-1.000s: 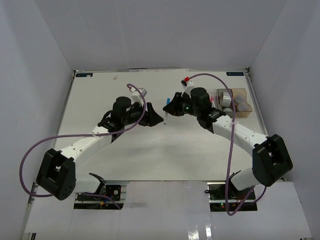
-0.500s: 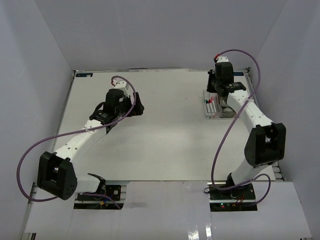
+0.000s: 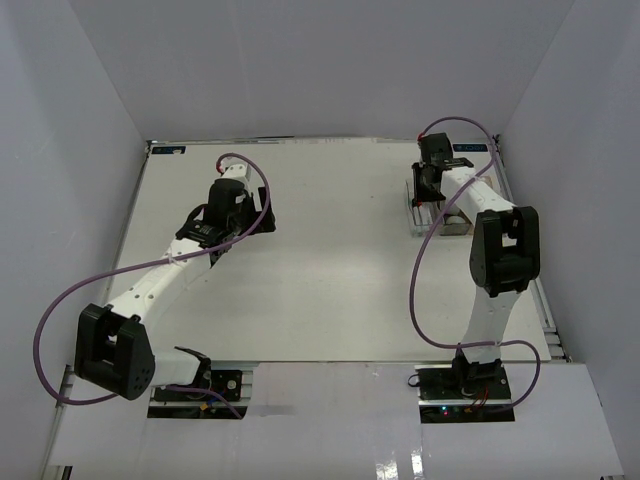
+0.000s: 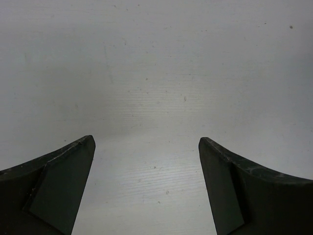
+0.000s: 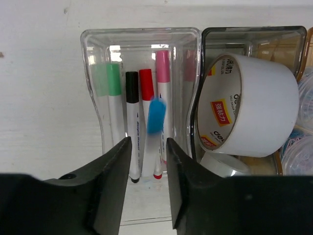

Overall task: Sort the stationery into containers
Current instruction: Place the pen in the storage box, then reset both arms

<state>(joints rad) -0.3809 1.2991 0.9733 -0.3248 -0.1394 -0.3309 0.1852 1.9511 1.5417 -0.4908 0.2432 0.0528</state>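
Observation:
In the right wrist view my right gripper (image 5: 148, 142) is open above the clear bin (image 5: 142, 32). A blue-capped pen (image 5: 157, 115) shows blurred just beyond the jaws, loose, over the pens in that bin. Green (image 5: 113, 83), black (image 5: 132, 98), red (image 5: 146, 88) and pink (image 5: 163, 73) capped pens lie in the bin. The smoky grey bin (image 5: 254, 30) beside it holds a big white tape roll (image 5: 259, 112) and a smaller clear one (image 5: 220, 164). My left gripper (image 4: 146, 142) is open and empty over bare table.
The amber bin (image 5: 309, 39) shows only at the right edge, with clear rolls inside. In the top view the bins (image 3: 440, 222) sit at the back right near the wall, under my right gripper (image 3: 428, 192). My left gripper (image 3: 262, 215) hovers left of centre.
Both grippers left the table's middle. The right arm swung to the bins at the back right and let go of the blue-capped pen. The left arm drew back to the left.

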